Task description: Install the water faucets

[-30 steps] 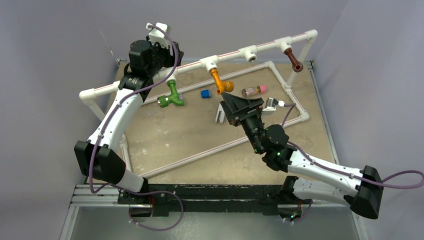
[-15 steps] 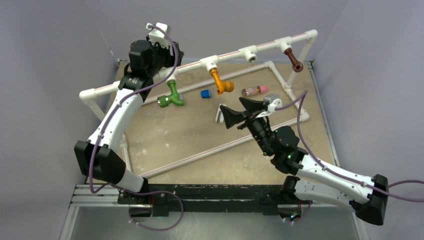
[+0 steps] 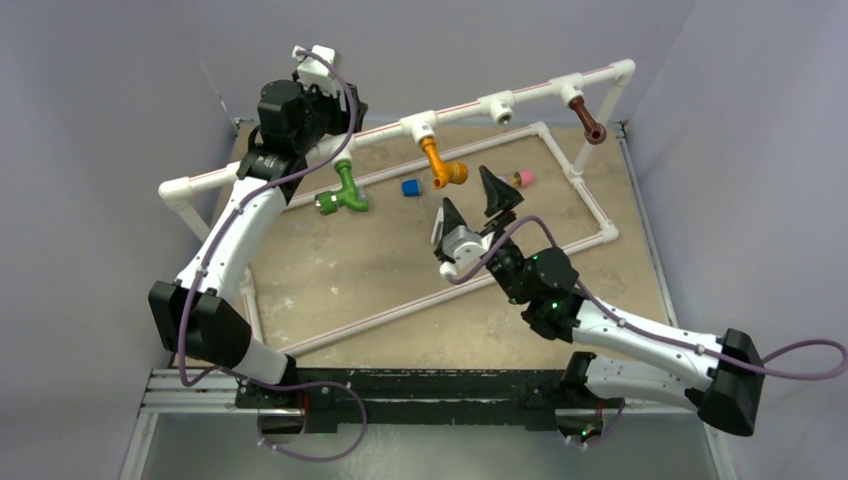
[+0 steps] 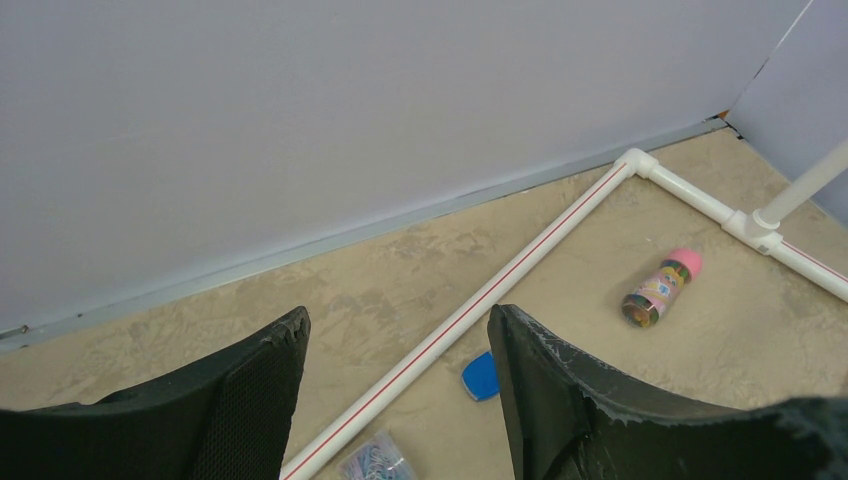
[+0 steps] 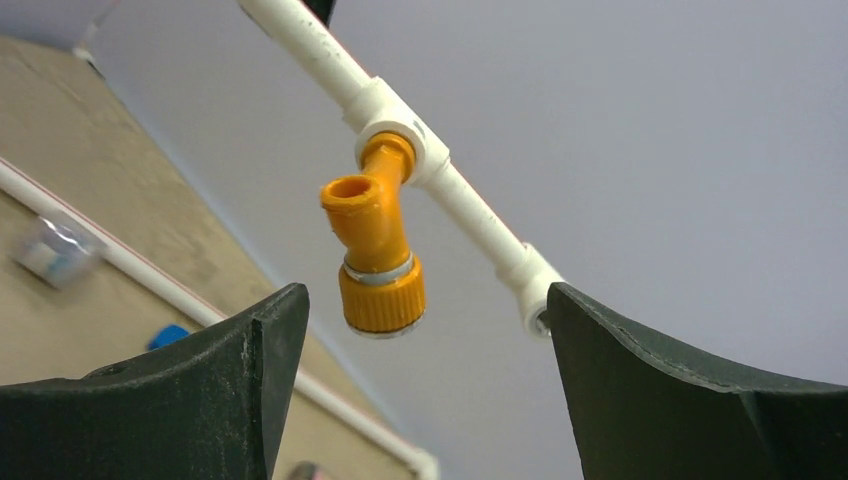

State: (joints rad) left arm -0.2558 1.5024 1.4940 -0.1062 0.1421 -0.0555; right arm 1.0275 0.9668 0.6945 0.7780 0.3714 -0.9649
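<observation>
Rolled and tipped upward since a second ago: right gripper (image 3: 472, 203). Three faucets hanging from one raised pipe rail (image 3: 460, 105): green faucet (image 3: 345, 190) near left gripper (image 4: 400, 330), fingers apart, empty; orange faucet (image 3: 440, 163) facing right gripper, spread wide, touching nothing; dark brown faucet (image 3: 588, 120) far right, near the wall.

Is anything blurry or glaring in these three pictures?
Right wrist view: orange faucet sharp, tabletop behind it blurred. Left wrist view: mostly crisp, the pink-capped cylinder clear. Top external view: soft even light, no glare.
</observation>
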